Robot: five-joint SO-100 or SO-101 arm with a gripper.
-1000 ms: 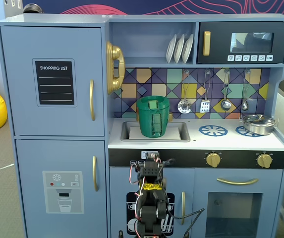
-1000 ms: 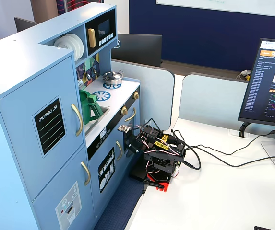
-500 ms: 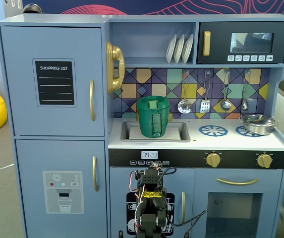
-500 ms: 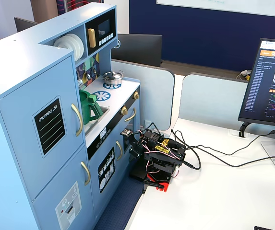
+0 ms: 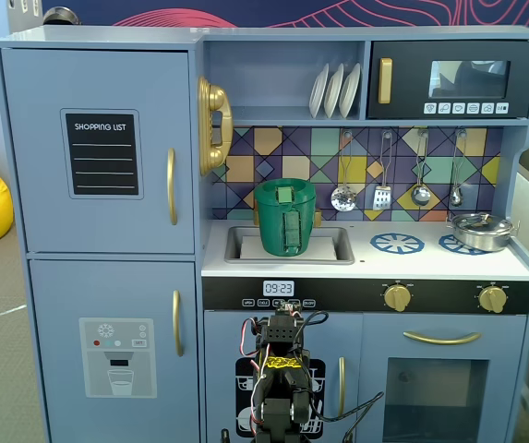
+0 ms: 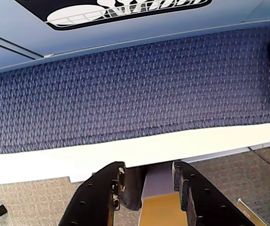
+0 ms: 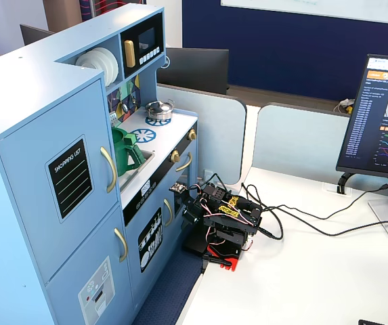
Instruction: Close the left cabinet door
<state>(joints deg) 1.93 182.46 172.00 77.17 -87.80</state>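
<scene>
The left cabinet door (image 5: 42, 185) is light blue with a black "SHOPPING LIST" panel (image 5: 102, 152) and a curved gold handle (image 5: 172, 186). It lies flush with the cabinet front in both fixed views (image 7: 31, 189). My arm (image 5: 282, 378) sits folded on the white table in front of the kitchen's lower middle doors (image 7: 224, 223), well right of and below that door. In the wrist view my gripper (image 6: 149, 167) points down at the table edge and the blue carpet. Its black fingers (image 6: 109, 188) stand apart with nothing between them.
Below the door is a light-blue door with a white dispenser graphic (image 5: 116, 355). A green pitcher (image 5: 285, 217) stands in the sink and a metal pot (image 5: 481, 231) is on the stove. A monitor (image 7: 383, 122) and cables (image 7: 302, 220) are on the table.
</scene>
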